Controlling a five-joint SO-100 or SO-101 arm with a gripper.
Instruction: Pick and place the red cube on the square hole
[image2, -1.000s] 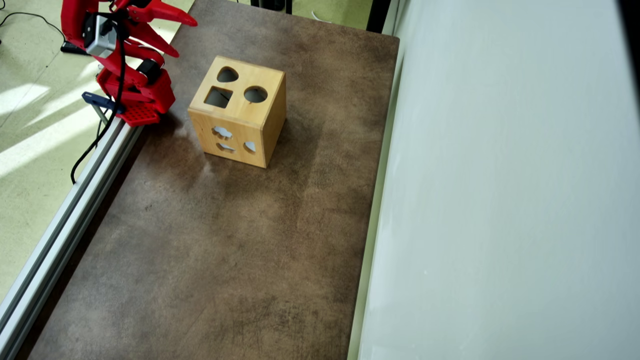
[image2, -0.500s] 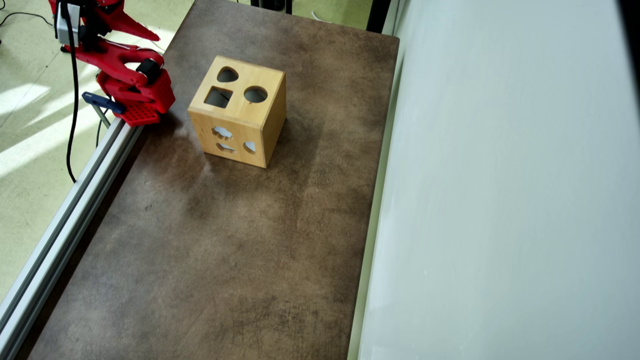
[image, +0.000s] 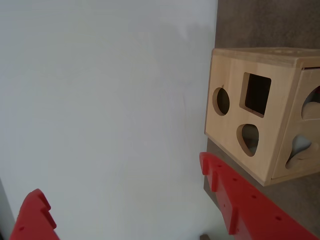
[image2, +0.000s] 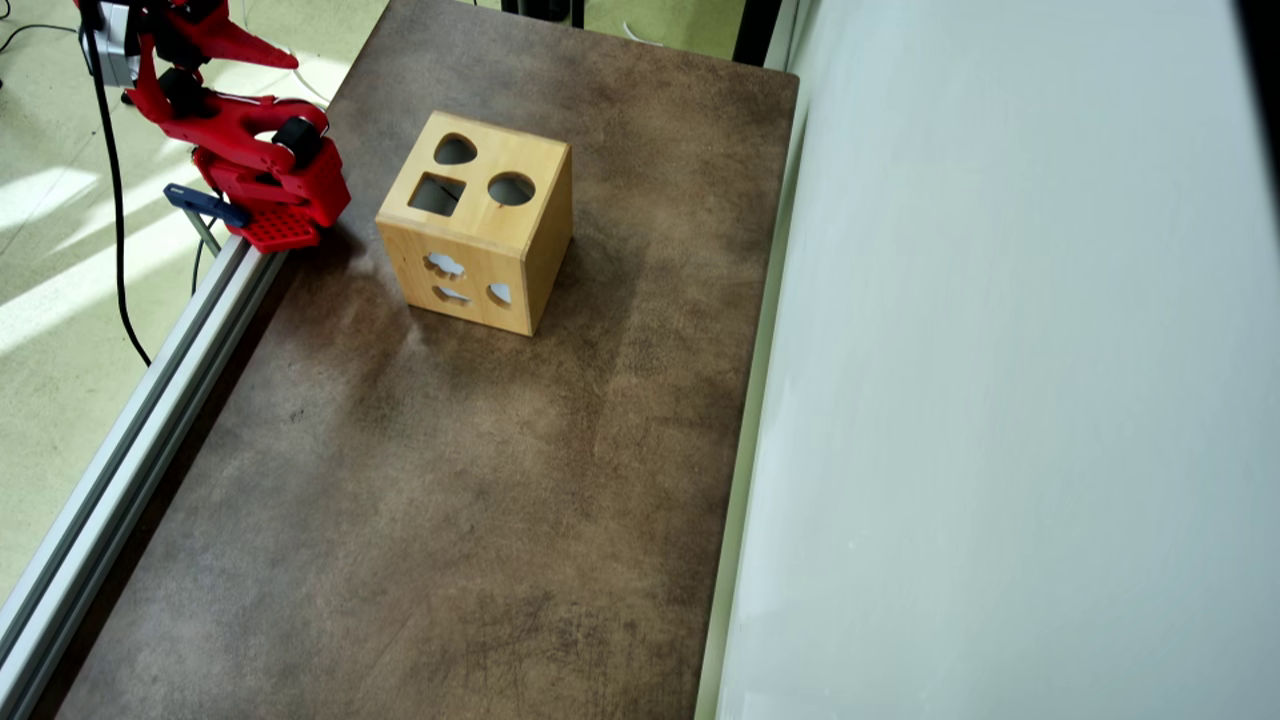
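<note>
We see our claw (image: 125, 180) spread wide in the wrist view, with nothing between its two red fingers (image: 240, 200). It holds no block. In the overhead view the claw (image2: 255, 75) sits up in the top left corner, off the brown table (image2: 450, 500), near the arm's base (image2: 280, 195).

We cannot see the red cube in either view. It may be inside the wooden box (image2: 480, 225), but we cannot look in far enough to tell. The square hole (image2: 437, 194) is on top of the box, beside the round hole (image2: 511, 188) and the drop-shaped hole (image2: 455, 150). In the wrist view the square hole (image: 257, 94) looks dark and empty.

What could go wrong? If the cube is not in the box, we have nothing to pick up, since no cube lies on the table. The arm also stands close to the box, so a fast swing could bump it and push it out of place.

What is different from before? One second ago the claw was close to where it is now. Now it has moved a little up and to the left. The box has not moved.
</note>
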